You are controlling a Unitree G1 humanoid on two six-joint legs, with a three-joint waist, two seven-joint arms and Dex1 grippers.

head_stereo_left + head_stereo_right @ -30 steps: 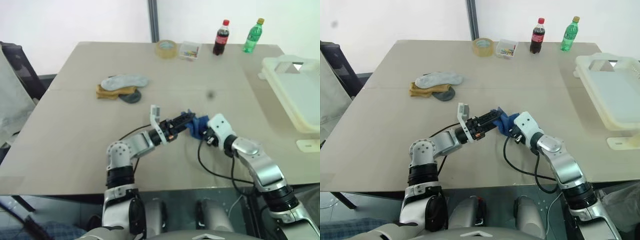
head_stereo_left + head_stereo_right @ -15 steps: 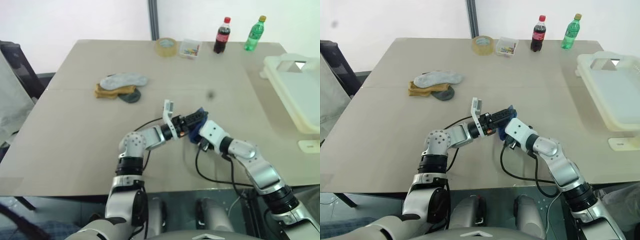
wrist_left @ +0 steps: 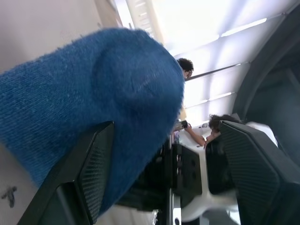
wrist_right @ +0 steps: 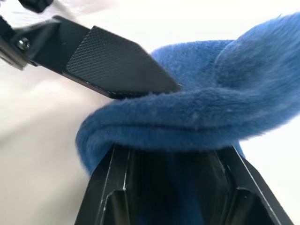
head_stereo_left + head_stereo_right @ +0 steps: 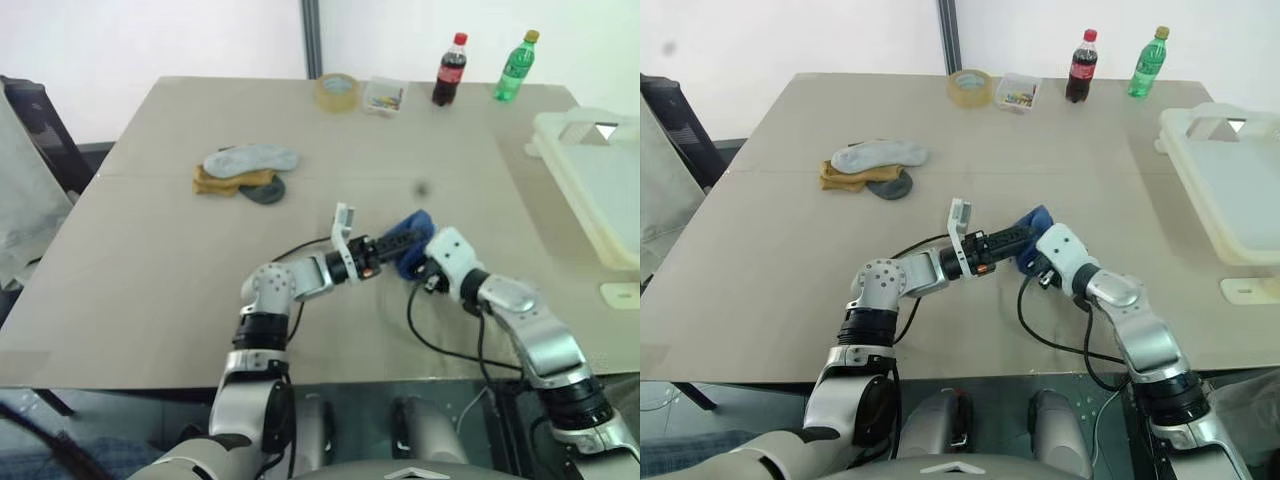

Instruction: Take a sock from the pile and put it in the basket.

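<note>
Blue sock mid-handover at table centre; right gripper has its jaws partly closed on the sock, cloth bunched between them in the right wrist view; left gripper has its jaws spread wide, one finger against the sock and the other standing clear in the left wrist view, so it is not clamping; over the last second both hands and the sock have drifted a little toward 3 o'clock, the right hand lifting slightly, the sock still down at the table by the look of it; my read: transfer to the right hand is done and the carry is starting; rest of the pile, grey over mustard and dark grey, sits unchanged at 10 o'clock, well apart; basket waits at 2 o'clock at the right edge, no sock seen in it, so the long reach is ahead; tape roll, clear box and two bottles line the far edge at 12 to 1 o'clock, off the likely path.
</note>
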